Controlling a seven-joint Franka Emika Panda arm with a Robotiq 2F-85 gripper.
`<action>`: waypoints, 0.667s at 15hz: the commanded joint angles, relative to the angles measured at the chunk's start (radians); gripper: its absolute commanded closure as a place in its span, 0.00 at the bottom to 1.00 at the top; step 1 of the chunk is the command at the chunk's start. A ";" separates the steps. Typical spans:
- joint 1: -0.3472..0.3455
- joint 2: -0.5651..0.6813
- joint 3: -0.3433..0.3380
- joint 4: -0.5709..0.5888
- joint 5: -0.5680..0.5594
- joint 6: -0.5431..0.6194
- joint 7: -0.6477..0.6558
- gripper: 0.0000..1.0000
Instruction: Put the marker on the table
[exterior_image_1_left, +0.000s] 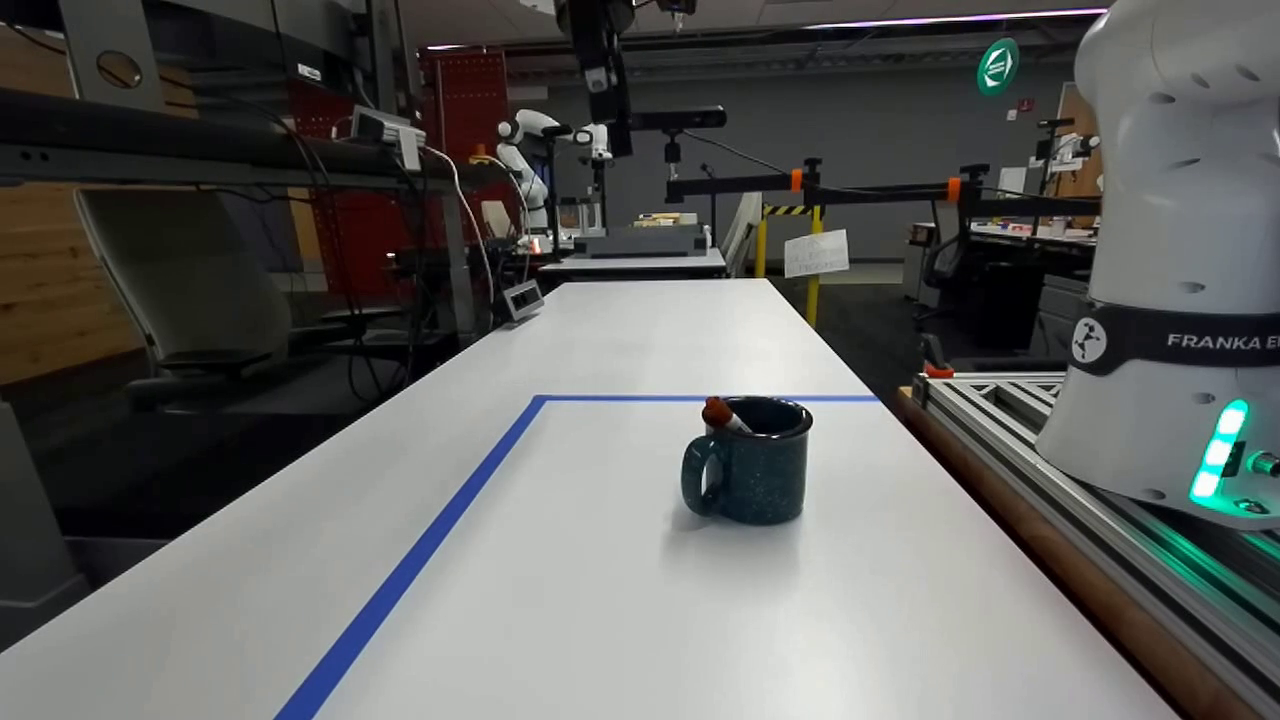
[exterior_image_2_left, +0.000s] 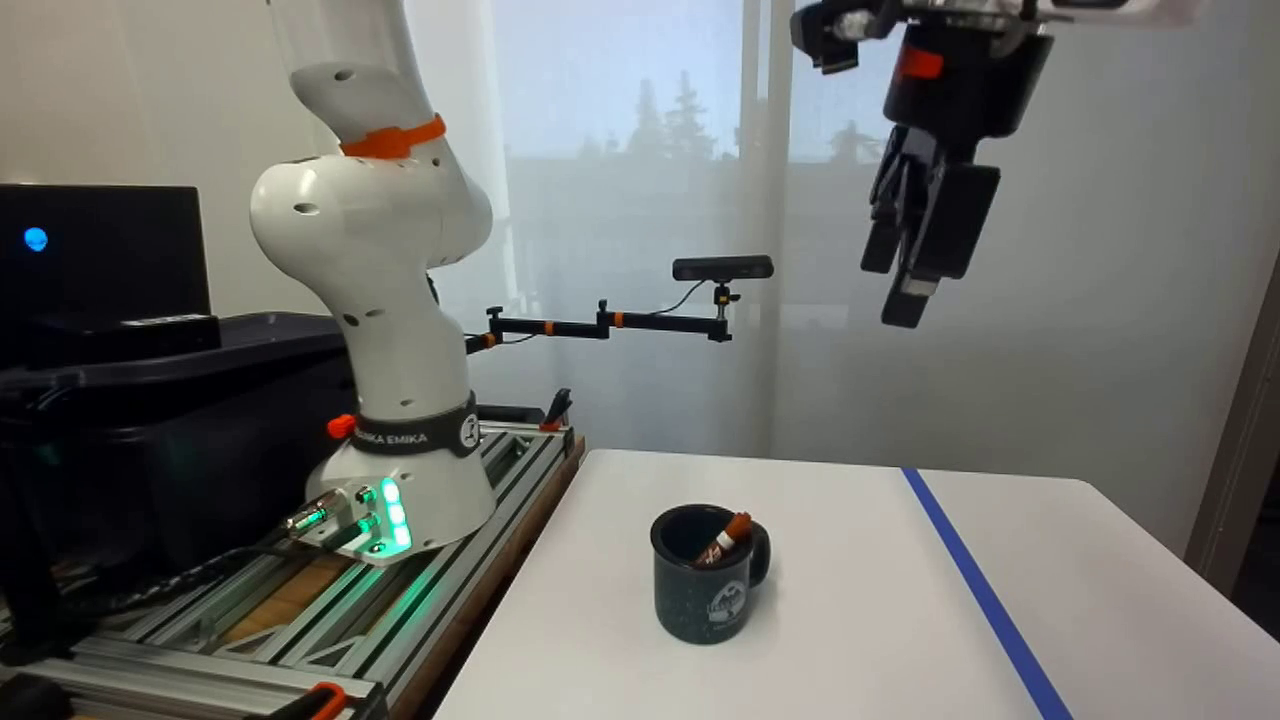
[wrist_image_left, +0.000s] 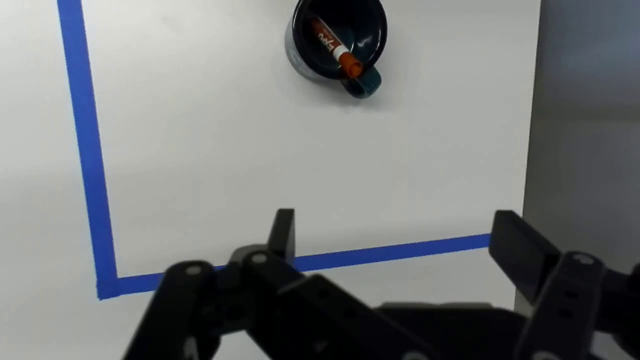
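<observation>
The marker, with a reddish-brown cap and label, leans inside the dark blue-green mug. Its capped end pokes out near the handle in both exterior views (exterior_image_1_left: 717, 412) (exterior_image_2_left: 736, 528); most of its length shows in the wrist view (wrist_image_left: 332, 45). The mug (exterior_image_1_left: 765, 480) (exterior_image_2_left: 690, 600) (wrist_image_left: 367, 30) stands upright on the white table (exterior_image_1_left: 600, 600) (exterior_image_2_left: 830, 660) (wrist_image_left: 225, 150). My gripper (wrist_image_left: 395, 212) is open and empty, with a wide gap between its fingers. In an exterior view the gripper (exterior_image_2_left: 893, 290) hangs high above the table, apart from the mug.
Blue tape (exterior_image_1_left: 440, 530) (exterior_image_2_left: 980, 590) marks a rectangle around the mug. The robot base (exterior_image_1_left: 1160, 430) stands on a metal-rail bench (exterior_image_2_left: 520, 560) along one table edge. A camera on a jointed black arm (exterior_image_2_left: 722, 268) sticks out past the bench.
</observation>
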 joint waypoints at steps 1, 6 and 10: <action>0.018 0.080 0.054 0.049 -0.034 -0.010 -0.063 0.00; 0.037 0.170 0.125 0.065 -0.106 -0.015 -0.121 0.00; 0.047 0.222 0.165 0.063 -0.175 -0.015 -0.159 0.00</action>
